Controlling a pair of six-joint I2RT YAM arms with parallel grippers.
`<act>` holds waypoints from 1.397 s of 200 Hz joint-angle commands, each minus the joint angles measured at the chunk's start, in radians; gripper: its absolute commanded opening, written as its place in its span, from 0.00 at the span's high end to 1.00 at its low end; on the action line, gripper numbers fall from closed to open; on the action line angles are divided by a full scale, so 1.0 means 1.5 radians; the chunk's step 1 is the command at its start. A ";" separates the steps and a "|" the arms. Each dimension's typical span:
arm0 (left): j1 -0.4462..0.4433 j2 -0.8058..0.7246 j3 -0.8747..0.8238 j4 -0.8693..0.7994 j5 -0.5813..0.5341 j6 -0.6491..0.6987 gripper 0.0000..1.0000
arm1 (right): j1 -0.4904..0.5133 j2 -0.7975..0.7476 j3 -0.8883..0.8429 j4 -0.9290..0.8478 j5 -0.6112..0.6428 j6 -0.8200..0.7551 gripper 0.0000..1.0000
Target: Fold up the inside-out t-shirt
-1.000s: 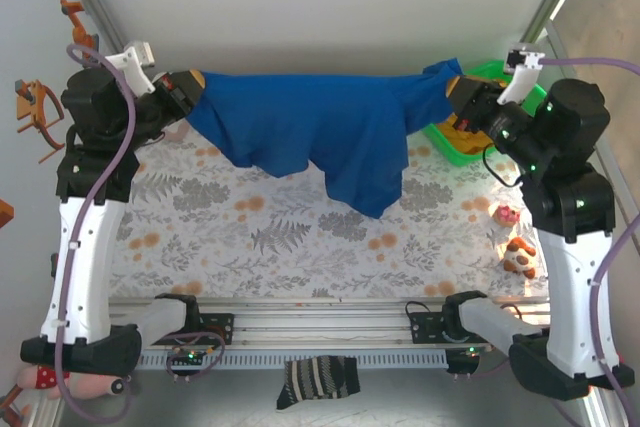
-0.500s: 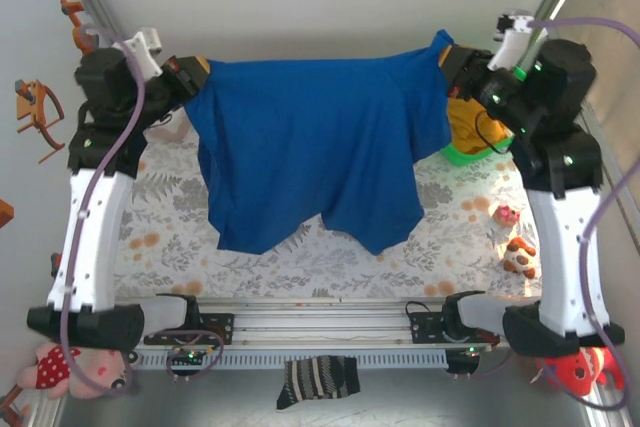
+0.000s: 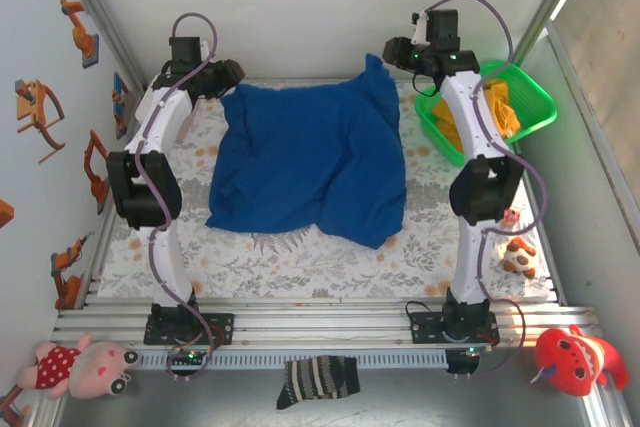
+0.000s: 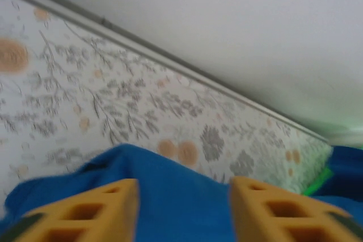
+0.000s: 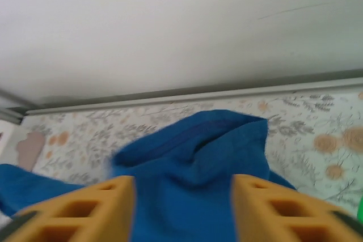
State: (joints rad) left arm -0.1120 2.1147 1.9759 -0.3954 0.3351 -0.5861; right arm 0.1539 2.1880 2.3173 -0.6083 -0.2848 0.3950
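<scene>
— Where's the royal-blue short-sleeved cloth t-shirt (image 3: 305, 162)?
— Lying rumpled on the floral-patterned desk (image 3: 300, 252), towards its far side.
— The left arm's orange fingers (image 4: 102, 208)?
— Apart, at the shirt's far left corner, with blue cloth showing in the gap.
— And the right arm's fingers (image 5: 272, 208)?
— Apart too, over the bunched far right corner.

A royal-blue t-shirt (image 3: 305, 162). The table cover (image 3: 435, 219) is white, printed with grey leaves and orange blossoms. A green basket (image 3: 527, 87) holds a yellow-orange garment (image 3: 500, 107).
</scene>
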 commanded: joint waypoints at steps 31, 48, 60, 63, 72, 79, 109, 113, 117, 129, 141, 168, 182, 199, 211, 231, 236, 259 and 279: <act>0.020 -0.069 0.020 -0.052 -0.028 0.027 0.26 | -0.005 -0.185 -0.188 0.031 -0.024 0.051 0.45; 0.020 -0.139 -0.076 -0.065 -0.038 0.022 0.26 | -0.004 -0.294 -0.352 0.066 -0.027 0.081 0.46; 0.019 -0.207 -0.165 -0.070 -0.051 0.013 0.26 | 0.001 -0.371 -0.467 0.079 -0.021 0.097 0.46; 0.019 -0.225 -0.195 -0.071 -0.053 0.010 0.26 | 0.004 -0.390 -0.495 0.081 -0.018 0.101 0.46; 0.016 -0.278 -0.277 -0.075 -0.070 0.005 0.26 | 0.016 -0.442 -0.568 0.074 -0.008 0.105 0.45; 0.013 -0.323 -0.340 -0.078 -0.087 0.002 0.26 | 0.029 -0.477 -0.618 0.062 0.010 0.106 0.45; -0.029 -0.485 -0.554 -0.134 -0.202 0.004 0.26 | 0.100 -0.612 -0.801 -0.006 0.088 0.141 0.43; -0.037 -0.503 -0.576 -0.147 -0.220 0.005 0.26 | 0.111 -0.625 -0.819 -0.016 0.097 0.147 0.43; -0.046 -0.518 -0.596 -0.158 -0.239 0.005 0.27 | 0.119 -0.638 -0.838 -0.027 0.103 0.155 0.43; -0.069 -0.555 -0.650 -0.182 -0.287 -0.001 0.29 | 0.147 -0.674 -0.890 -0.043 0.114 0.181 0.42; -0.087 -0.577 -0.694 -0.190 -0.319 -0.010 0.32 | 0.173 -0.701 -0.934 -0.051 0.124 0.212 0.41; -0.120 -0.560 -0.739 -0.195 -0.394 -0.010 0.37 | 0.207 -0.722 -1.005 -0.041 0.132 0.262 0.40; -0.145 -0.529 -0.737 -0.191 -0.432 0.003 0.38 | 0.212 -0.721 -1.026 -0.033 0.126 0.276 0.40; -0.176 -0.490 -0.722 -0.189 -0.477 0.019 0.39 | 0.214 -0.720 -1.031 -0.034 0.122 0.278 0.39; -0.194 -0.464 -0.713 -0.182 -0.503 0.028 0.39 | 0.213 -0.720 -1.028 -0.038 0.122 0.275 0.39; -0.210 -0.420 -0.703 -0.170 -0.526 0.041 0.39 | 0.213 -0.720 -1.026 -0.039 0.124 0.274 0.39; -0.213 -0.411 -0.700 -0.169 -0.531 0.042 0.39 | 0.214 -0.720 -1.028 -0.038 0.123 0.274 0.39; -0.220 -0.373 -0.697 -0.162 -0.557 0.047 0.40 | 0.213 -0.721 -1.036 -0.031 0.119 0.274 0.39; -0.221 -0.343 -0.694 -0.153 -0.566 0.052 0.44 | 0.214 -0.722 -1.045 -0.019 0.110 0.275 0.39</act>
State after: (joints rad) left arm -0.4385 1.5604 0.9104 -0.6323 -0.4477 -0.5385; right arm 0.4675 1.1194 0.7727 -0.6582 -0.1257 0.7898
